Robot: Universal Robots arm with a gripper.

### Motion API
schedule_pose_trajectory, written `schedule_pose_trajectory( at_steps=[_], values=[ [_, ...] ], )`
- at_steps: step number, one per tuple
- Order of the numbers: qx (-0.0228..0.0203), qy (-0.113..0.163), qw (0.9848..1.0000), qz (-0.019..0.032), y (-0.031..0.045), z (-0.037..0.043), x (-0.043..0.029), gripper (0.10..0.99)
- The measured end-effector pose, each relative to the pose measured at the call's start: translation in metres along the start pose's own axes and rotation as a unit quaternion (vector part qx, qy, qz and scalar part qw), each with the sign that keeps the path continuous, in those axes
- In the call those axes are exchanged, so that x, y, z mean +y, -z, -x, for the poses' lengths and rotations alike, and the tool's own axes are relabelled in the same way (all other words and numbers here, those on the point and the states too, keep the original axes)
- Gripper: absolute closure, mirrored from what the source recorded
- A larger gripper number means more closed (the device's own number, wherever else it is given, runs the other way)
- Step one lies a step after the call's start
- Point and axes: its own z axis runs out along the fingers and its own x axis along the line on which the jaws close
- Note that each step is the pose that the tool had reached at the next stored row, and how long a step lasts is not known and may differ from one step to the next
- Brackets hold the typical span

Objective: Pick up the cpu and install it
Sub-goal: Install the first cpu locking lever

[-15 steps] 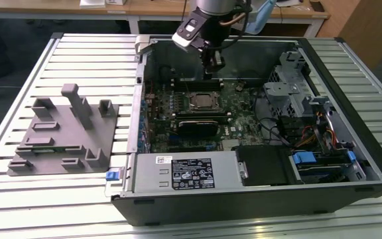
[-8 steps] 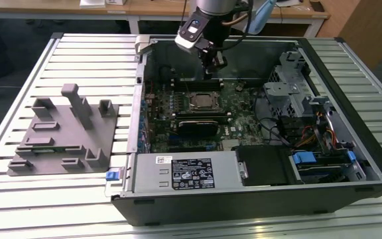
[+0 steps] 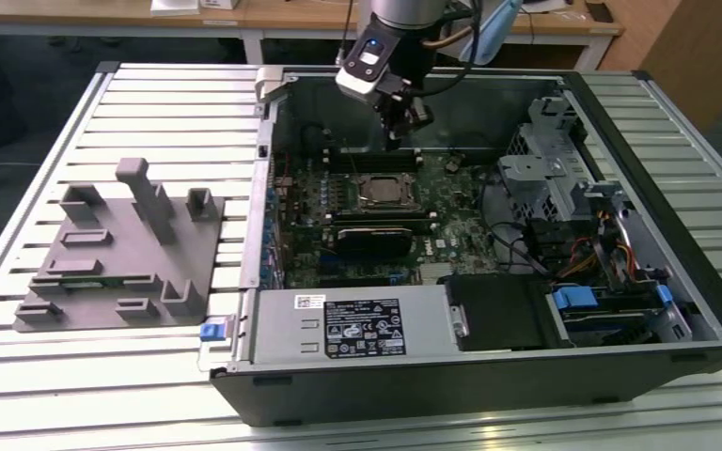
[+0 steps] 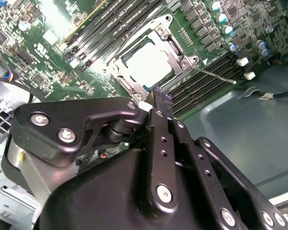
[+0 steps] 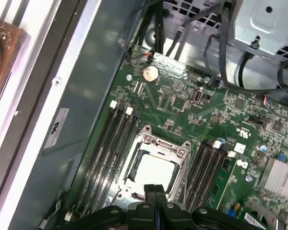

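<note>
The cpu (image 3: 380, 192), a pale silvery square, lies inside the dark metal-framed socket (image 3: 382, 178) on the green motherboard in the open computer case. Both wrist views show it from above, cpu (image 4: 146, 62) and cpu (image 5: 153, 171), with the socket frame (image 5: 182, 152) around it. My gripper (image 3: 398, 132) hangs above the board just behind the socket, apart from the cpu. Its two black fingers (image 5: 156, 192) are pressed together with nothing between them, so the gripper (image 4: 162, 99) is shut and empty.
The open case (image 3: 612, 122) lies on a slatted metal table (image 3: 148, 103). A grey fixture (image 3: 123, 249) with upright posts lies on the exterior view's left. A grey box with a white label (image 3: 349, 324) fills the case's near side. Drive cages and cables (image 3: 574, 207) crowd the right. Memory slots (image 5: 108, 143) flank the socket.
</note>
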Motion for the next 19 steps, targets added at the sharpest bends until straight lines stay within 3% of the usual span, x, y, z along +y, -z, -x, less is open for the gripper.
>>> schedule_pose_trajectory(
  at_steps=[19],
  values=[
    [0.001, 0.066, 0.9978, 0.0006, 0.0, 0.0, 0.0, 0.98]
  ],
)
